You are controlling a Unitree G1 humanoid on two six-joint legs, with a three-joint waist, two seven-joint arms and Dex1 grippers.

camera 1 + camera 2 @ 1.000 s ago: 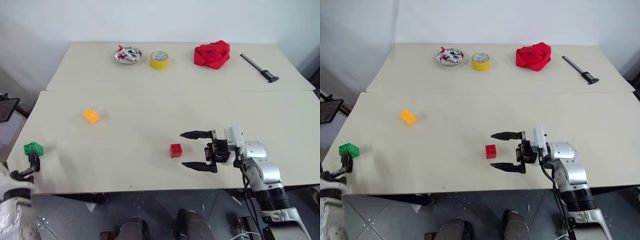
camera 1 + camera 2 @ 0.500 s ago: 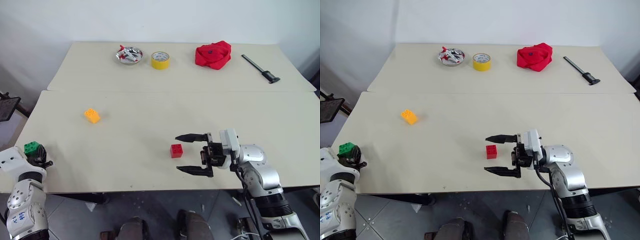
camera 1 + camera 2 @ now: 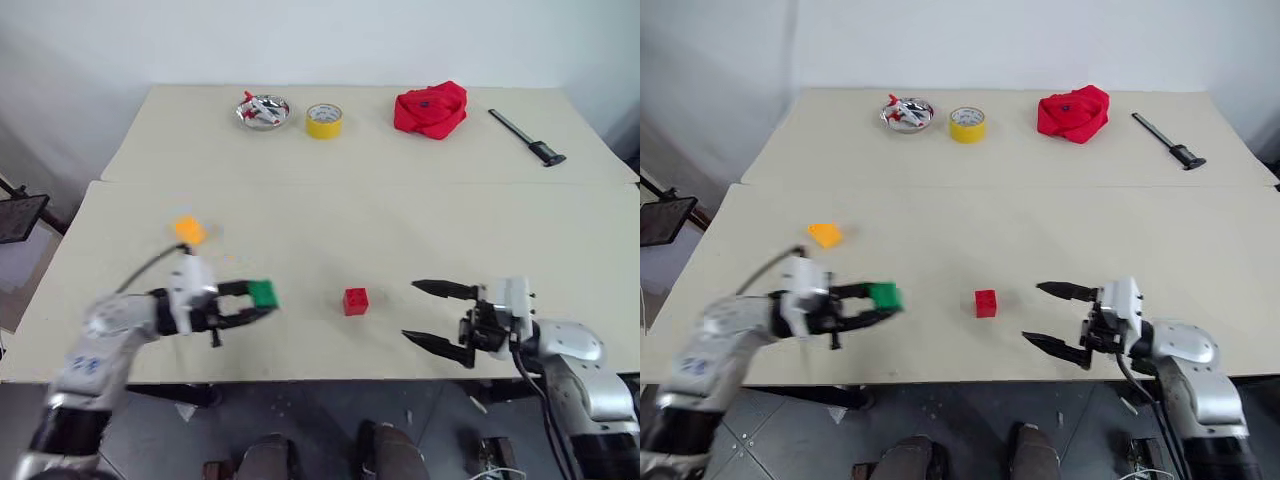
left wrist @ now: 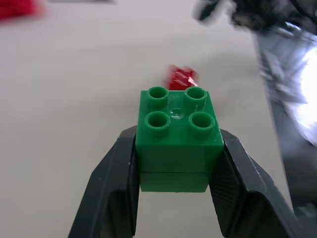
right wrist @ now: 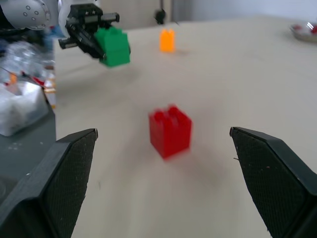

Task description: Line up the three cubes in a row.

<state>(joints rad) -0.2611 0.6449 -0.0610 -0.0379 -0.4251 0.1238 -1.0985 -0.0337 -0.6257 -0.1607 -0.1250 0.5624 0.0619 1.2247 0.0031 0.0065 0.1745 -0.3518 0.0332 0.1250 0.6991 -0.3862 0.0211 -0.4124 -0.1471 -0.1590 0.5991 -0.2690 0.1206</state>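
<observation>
While a second ago it was waiting at the bench's (image 3: 560, 215) left edge, the left gripper (image 3: 258, 303) is now carrying the green cube (image 3: 263, 293) clenched toward the red cube's (image 3: 355, 301) nine o'clock; the orange cube (image 3: 187, 229) is sitting at ten o'clock, and the right gripper (image 3: 427, 315), jaws spread, is backing off to three o'clock.

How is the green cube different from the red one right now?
The green cube is held off the table between the left gripper's fingers; the red cube sits free on the table, with the right gripper open beside it. They differ in colour. Both are small studded blocks of like size.
</observation>
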